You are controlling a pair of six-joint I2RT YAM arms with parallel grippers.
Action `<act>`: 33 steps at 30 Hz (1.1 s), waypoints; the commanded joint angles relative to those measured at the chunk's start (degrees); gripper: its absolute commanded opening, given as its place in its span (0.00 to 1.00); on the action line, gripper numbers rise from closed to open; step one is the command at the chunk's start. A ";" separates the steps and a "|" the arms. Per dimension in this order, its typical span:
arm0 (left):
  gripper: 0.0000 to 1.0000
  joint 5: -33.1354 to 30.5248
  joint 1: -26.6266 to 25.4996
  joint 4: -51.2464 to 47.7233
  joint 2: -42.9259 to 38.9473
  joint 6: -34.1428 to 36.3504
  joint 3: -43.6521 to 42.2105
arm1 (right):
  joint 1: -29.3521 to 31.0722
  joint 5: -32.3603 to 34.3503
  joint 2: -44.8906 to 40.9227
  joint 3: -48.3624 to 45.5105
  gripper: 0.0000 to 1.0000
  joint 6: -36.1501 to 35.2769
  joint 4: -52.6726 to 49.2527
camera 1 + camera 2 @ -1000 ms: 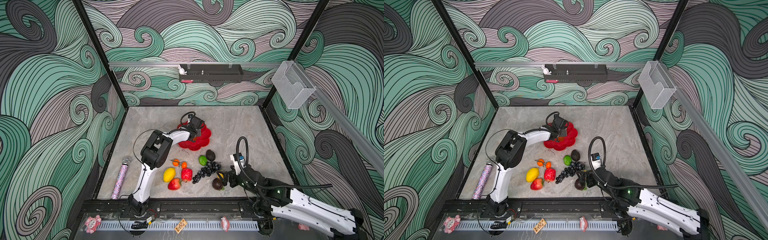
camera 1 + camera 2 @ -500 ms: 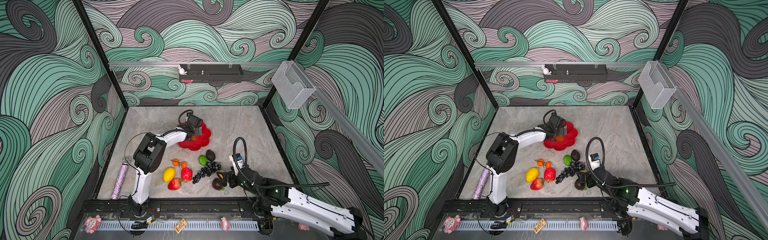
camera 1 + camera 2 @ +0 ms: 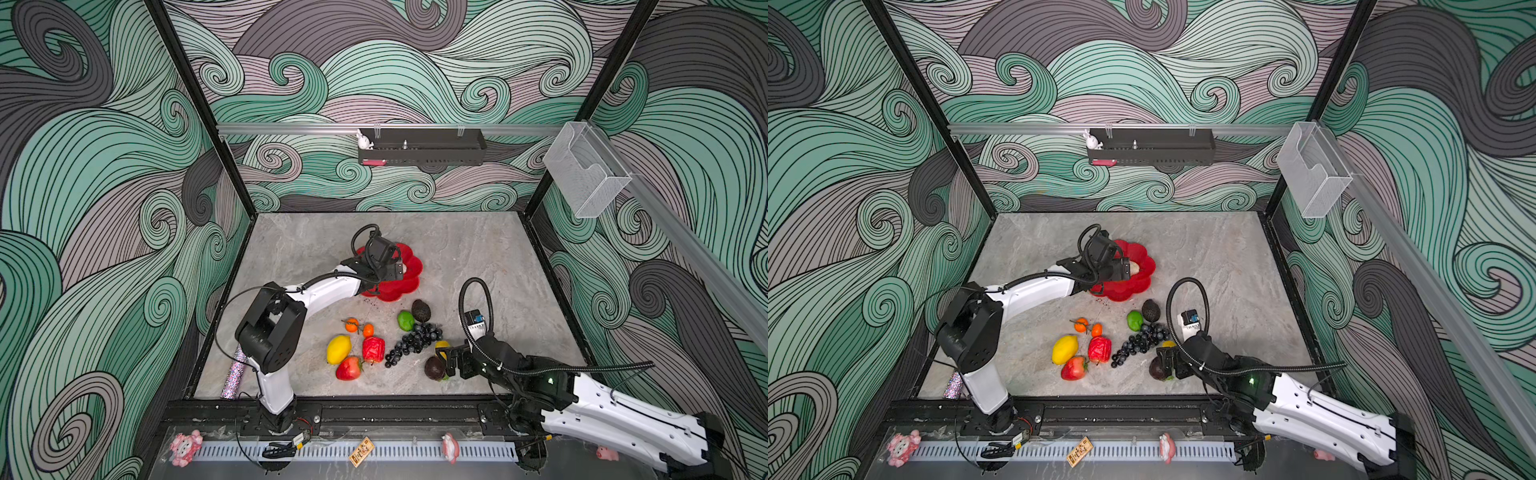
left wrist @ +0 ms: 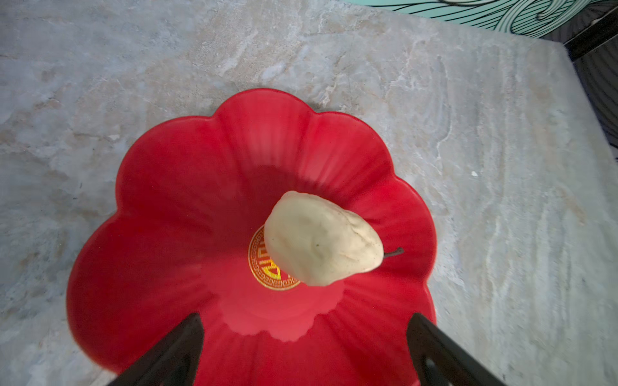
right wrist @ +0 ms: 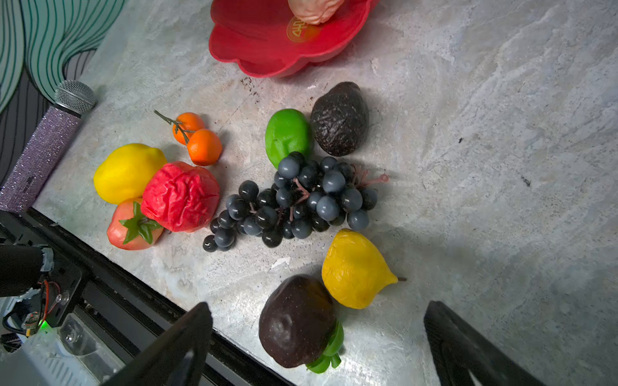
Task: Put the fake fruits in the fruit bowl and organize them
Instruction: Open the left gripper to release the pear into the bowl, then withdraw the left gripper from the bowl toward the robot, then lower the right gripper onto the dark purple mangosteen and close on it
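Left gripper [image 4: 305,334] open and empty, above the bowl [image 4: 167,200] at mid-worktop [image 3: 478,257]. Pear [image 4: 321,239] lies in the bowl, partly on the gold centre mark. Right gripper [image 5: 317,310] open at the mangosteen [image 5: 297,320] near the front edge; can't tell if it touches. Other fruits [image 3: 373,348] loose between bowl and front edge.

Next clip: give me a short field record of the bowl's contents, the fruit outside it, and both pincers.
bowl: red fruit bowl, holding one cream pear on its side
loose fruit: on the table, grape bunch, lime, avocado, lemon, wrinkled yellow fruit, oranges, crumpled red fruit, leafy-topped red fruit, mangosteen
left pincer: open, over the bowl, empty
right pincer: open, at the mangosteen, empty
other: glitter microphone at the table edge
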 commanded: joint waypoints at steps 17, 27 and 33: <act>0.94 1.65 -1.68 -11.63 -36.39 -10.41 -28.99 | 1.25 -11.24 5.26 3.76 0.88 9.00 -13.58; 0.94 2.71 -1.68 -11.78 -40.81 -10.54 -32.14 | 1.51 -13.39 16.50 3.50 0.82 7.85 -4.81; 0.94 4.42 -1.77 -10.91 -40.82 -10.32 -32.62 | 1.69 -12.61 21.32 4.70 0.78 6.01 -1.99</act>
